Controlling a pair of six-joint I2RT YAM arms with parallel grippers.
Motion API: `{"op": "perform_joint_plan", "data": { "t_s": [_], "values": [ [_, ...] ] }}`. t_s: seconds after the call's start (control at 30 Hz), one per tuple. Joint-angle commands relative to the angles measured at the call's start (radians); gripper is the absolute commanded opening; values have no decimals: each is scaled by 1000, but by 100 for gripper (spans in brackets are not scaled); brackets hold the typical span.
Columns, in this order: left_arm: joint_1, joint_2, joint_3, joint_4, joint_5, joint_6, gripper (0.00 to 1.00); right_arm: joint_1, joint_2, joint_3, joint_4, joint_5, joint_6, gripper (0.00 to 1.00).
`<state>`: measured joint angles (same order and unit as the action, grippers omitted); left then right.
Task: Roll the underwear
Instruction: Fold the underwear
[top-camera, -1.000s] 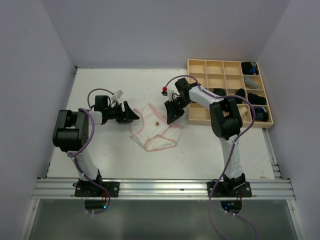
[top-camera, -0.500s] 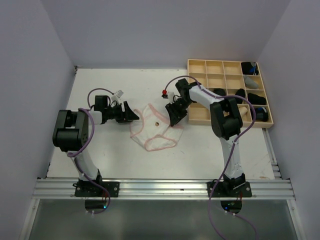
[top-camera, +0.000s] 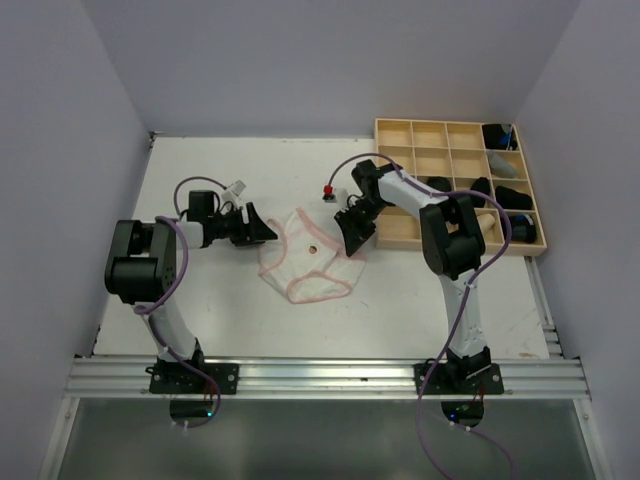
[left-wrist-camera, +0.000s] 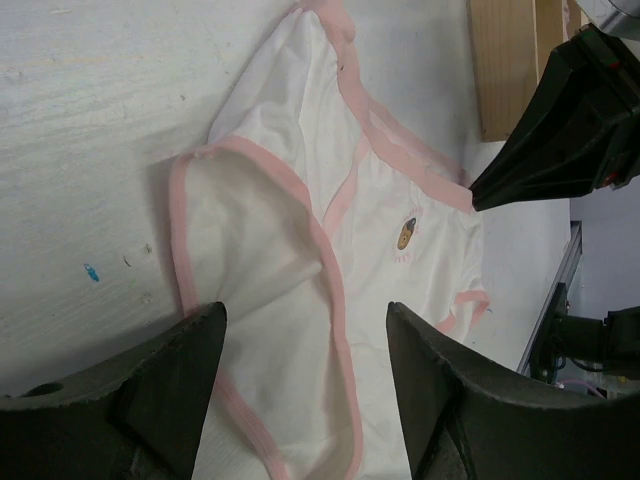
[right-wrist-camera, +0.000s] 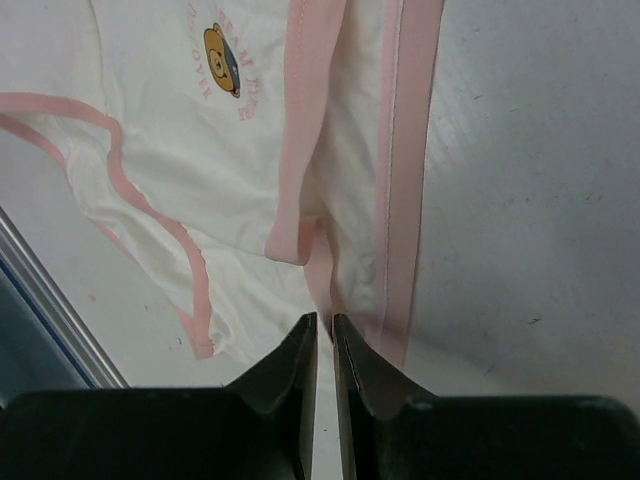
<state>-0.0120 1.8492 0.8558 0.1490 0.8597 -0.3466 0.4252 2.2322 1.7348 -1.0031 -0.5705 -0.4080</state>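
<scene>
Whitish underwear (top-camera: 308, 258), left gripper (left-wrist-camera: 305, 322) open, right gripper (right-wrist-camera: 324, 326) pinching pink hem (right-wrist-camera: 405, 150), bear print (right-wrist-camera: 222, 48) legible only in wrist views

Your light's soft and even from overhead, barely any shadows on the table (top-camera: 380, 310); wrist cams show the near fingers (left-wrist-camera: 160, 400) dark.

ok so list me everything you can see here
underwear: one, white with pink edging, spread out mid-table
dark rolls: several, mostly black, in the tray's right-hand compartments
wooden grid tray: one, pale wood, far right of the table
table: one, white, under everything
left gripper: one, black, open, at the underwear's left edge
right gripper: one, black, closed on the underwear's right pink edge
</scene>
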Motion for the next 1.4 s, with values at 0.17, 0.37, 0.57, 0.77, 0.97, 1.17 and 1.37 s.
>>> {"op": "perform_joint_plan", "data": {
  "t_s": [0.17, 0.37, 0.57, 0.77, 0.97, 1.17, 1.37],
  "values": [
    [38, 19, -17, -118, -110, 60, 71, -3, -22, 45, -94, -100, -71, 6],
    [43, 13, -20, -132, -110, 77, 71, -5, -29, 42, -121, -83, -78, 0],
    [53, 2, -23, -147, -114, 101, 71, -31, -63, -18, -112, -31, -68, 0],
    [58, -4, -31, -187, -116, 115, 71, -63, -94, -81, -89, 8, -68, 0],
    [60, -13, -37, -201, -116, 129, 71, -66, -82, -98, -45, 38, -32, 0],
    [60, -42, -64, -218, -103, 158, 71, -65, -60, -64, -8, 14, 15, 0],
    [60, -70, -77, -262, -94, 231, 72, -51, -49, 14, -12, -23, 51, 0]
  ]
}}
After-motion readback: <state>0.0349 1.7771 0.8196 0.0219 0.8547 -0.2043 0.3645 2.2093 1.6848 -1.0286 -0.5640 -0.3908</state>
